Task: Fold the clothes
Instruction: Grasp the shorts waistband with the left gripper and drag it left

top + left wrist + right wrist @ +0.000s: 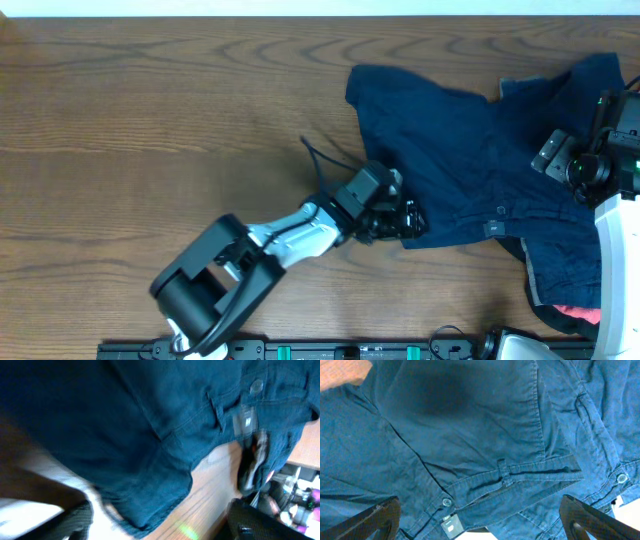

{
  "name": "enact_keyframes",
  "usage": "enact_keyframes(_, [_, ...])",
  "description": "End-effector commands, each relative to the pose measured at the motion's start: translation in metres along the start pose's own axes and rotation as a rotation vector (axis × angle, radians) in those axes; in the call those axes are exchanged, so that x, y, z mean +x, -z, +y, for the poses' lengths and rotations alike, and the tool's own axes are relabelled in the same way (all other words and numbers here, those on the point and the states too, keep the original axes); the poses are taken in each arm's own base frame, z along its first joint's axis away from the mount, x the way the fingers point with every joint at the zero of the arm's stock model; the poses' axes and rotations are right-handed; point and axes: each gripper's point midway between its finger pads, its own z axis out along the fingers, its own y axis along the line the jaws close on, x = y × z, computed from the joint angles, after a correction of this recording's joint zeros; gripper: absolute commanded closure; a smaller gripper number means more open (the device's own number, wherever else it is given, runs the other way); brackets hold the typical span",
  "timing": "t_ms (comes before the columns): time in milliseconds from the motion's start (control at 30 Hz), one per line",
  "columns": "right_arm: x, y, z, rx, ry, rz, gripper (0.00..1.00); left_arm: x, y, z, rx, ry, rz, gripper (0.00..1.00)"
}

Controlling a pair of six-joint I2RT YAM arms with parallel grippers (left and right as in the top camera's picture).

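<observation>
Dark navy shorts (450,150) lie spread on the right half of the table. In the left wrist view (150,425) their button and pale tag (244,421) show. My left gripper (405,218) is at the shorts' lower left edge. Its fingers (160,527) are wide apart with the hem corner between them, not clamped. My right gripper (560,155) hovers over the shorts' right part. It is open (480,525) above the waistband (520,472), a button (447,502) and the tag (451,525). A red-pink garment (585,315) and a navy one with a grey edge (535,280) lie at the lower right.
The wooden table (150,130) stretches bare to the left. A black cable (325,160) runs from the left arm over the table near the shorts' left edge. A black rail (300,350) lies along the front edge.
</observation>
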Motion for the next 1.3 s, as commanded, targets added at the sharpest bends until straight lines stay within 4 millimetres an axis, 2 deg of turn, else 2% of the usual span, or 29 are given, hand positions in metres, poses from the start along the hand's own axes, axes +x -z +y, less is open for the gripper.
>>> enact_keyframes(0, [-0.004, 0.002, -0.005, 0.009, -0.026, -0.012, 0.01, 0.009, -0.009, -0.005, 0.002, 0.035, 0.02, 0.31])
enact_keyframes(133, [-0.004, 0.002, -0.005, 0.009, -0.026, -0.012, 0.01, 0.012, -0.01, -0.006, 0.002, 0.03, 0.026, 0.86])
enact_keyframes(167, [-0.003, 0.002, -0.005, 0.01, -0.026, -0.011, 0.01, 0.01, -0.009, -0.005, -0.001, 0.036, 0.024, 0.94])
enact_keyframes(300, [-0.001, 0.002, -0.006, 0.013, -0.023, -0.001, 0.01, 0.0, 0.001, 0.014, -0.045, 0.09, 0.018, 0.94])
enact_keyframes(433, [0.0, 0.002, -0.006, 0.015, -0.021, 0.004, 0.01, -0.01, 0.036, 0.051, -0.152, 0.123, 0.026, 0.94])
enact_keyframes(567, [0.0, 0.002, -0.006, 0.015, -0.018, 0.003, 0.01, -0.024, 0.104, 0.092, -0.27, 0.15, -0.005, 0.94])
enact_keyframes(633, [0.0, 0.002, -0.006, 0.014, -0.019, 0.002, 0.01, -0.031, 0.16, 0.115, -0.328, 0.198, -0.063, 0.94])
enact_keyframes(700, [-0.001, 0.002, -0.006, 0.013, -0.019, 0.0, 0.01, -0.039, 0.21, 0.129, -0.337, 0.245, -0.148, 0.94])
enact_keyframes(900, [0.0, 0.002, 0.001, -0.028, -0.016, 0.009, 0.01, -0.061, 0.358, 0.17, -0.341, 0.388, -0.603, 0.94])
enact_keyframes(1000, [0.003, 0.004, 0.023, -0.152, 0.05, 0.029, 0.01, -0.059, 0.406, 0.19, -0.363, 0.457, -0.766, 0.94])
enact_keyframes(1100, [0.01, 0.011, 0.061, -0.37, 0.193, 0.051, 0.01, -0.051, 0.427, 0.208, -0.379, 0.53, -0.825, 0.94])
enact_keyframes(1133, [0.014, 0.015, 0.074, -0.446, 0.248, 0.059, 0.01, -0.048, 0.429, 0.213, -0.381, 0.556, -0.825, 0.84])
enact_keyframes(1167, [0.018, 0.018, 0.084, -0.502, 0.289, 0.068, 0.01, -0.044, 0.428, 0.216, -0.381, 0.578, -0.816, 0.63])
enact_keyframes(1233, [0.024, 0.018, 0.094, -0.55, 0.323, 0.09, 0.01, -0.039, 0.423, 0.218, -0.379, 0.606, -0.788, 0.09])
enact_keyframes(1267, [0.026, 0.016, 0.096, -0.551, 0.329, 0.099, 0.01, -0.037, 0.421, 0.218, -0.377, 0.615, -0.776, 0.02])
